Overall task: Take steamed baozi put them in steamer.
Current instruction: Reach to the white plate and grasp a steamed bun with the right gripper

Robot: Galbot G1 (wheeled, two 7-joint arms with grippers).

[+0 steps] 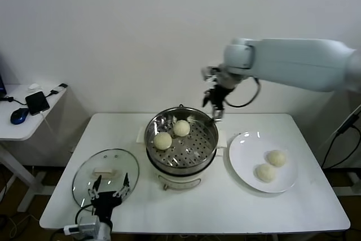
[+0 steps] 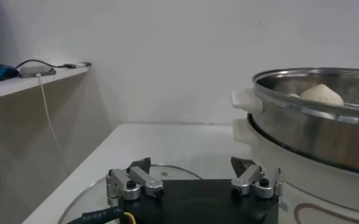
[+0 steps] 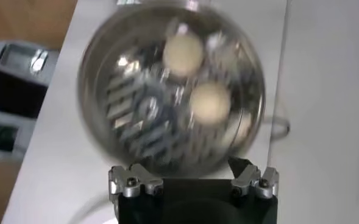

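The steel steamer [image 1: 181,158] stands mid-table with two baozi on its perforated tray, one [image 1: 163,140] to the left and one [image 1: 181,127] behind it. Two more baozi [image 1: 276,157] [image 1: 265,172] lie on the white plate [image 1: 246,148] to the right. My right gripper [image 1: 216,104] hangs open and empty above the steamer's back right rim; its wrist view looks down on the steamer [image 3: 106,91] and both buns [image 3: 183,52] [image 3: 210,101]. My left gripper [image 1: 110,187] is open and parked over the glass lid; the steamer [image 2: 313,131] shows beside it.
The round glass lid [image 1: 84,173] with its white handle lies at the front left of the white table [image 1: 316,196]. A side table [image 1: 22,128] with a phone and a mouse stands further left. A wall is close behind.
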